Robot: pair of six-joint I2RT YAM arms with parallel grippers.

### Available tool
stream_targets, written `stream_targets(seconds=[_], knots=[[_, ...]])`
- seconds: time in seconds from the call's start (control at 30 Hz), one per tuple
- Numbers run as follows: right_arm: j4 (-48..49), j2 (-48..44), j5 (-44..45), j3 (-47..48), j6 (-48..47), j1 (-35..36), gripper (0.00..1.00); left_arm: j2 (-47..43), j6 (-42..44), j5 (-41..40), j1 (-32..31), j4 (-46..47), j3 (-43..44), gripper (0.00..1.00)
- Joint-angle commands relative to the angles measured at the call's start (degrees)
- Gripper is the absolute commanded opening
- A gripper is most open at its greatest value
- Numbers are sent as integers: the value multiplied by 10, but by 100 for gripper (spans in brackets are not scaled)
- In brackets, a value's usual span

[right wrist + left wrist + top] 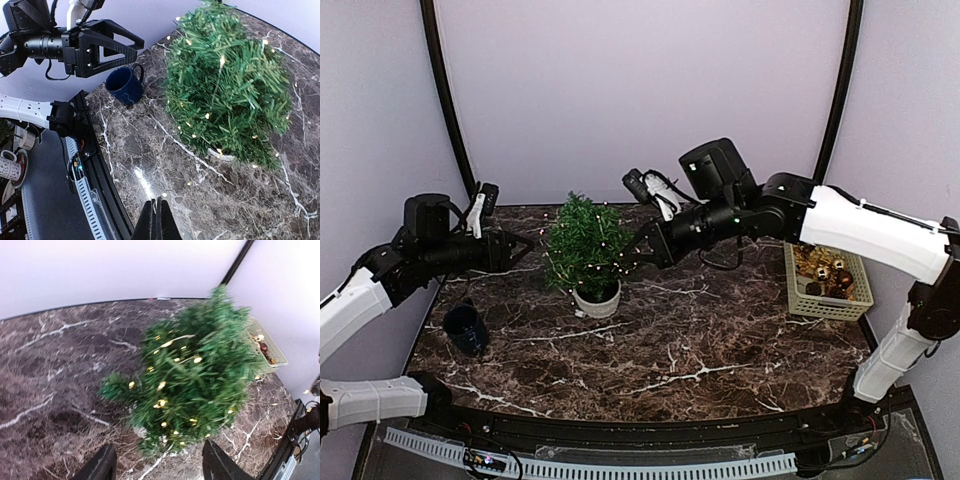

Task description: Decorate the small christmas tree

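Note:
The small christmas tree (582,240) stands in its white pot (597,300) at the back left of the marble table, with a string of tiny warm lights (188,183) wound through its branches. My left gripper (527,243) hovers just left of the tree, open, with nothing between its fingers (100,465). The tree (200,370) fills the left wrist view ahead of it. My right gripper (622,262) sits against the tree's right side. It is shut (160,202) on the thin wire end of the light string, which trails back to the tree (230,85).
A beige basket (860,290) of gold and brown ornaments sits at the right edge of the table. A dark blue mug (466,328) stands near the left edge, in front of the left arm. The curved backdrop wall rises right behind the tree.

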Motion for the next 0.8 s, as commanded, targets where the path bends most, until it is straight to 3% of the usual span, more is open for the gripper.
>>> stream_targets(seconds=[0.0, 0.37, 0.53, 0.77], knots=[[33, 29, -23, 44, -19, 6, 0, -27, 95, 84, -25, 16, 36, 61], [63, 68, -65, 76, -19, 6, 0, 65, 81, 151, -163, 165, 65, 58], [62, 72, -68, 79, -20, 5, 0, 116, 95, 167, -171, 181, 78, 43], [61, 72, -72, 82, -21, 6, 0, 152, 108, 163, -171, 199, 82, 34]])
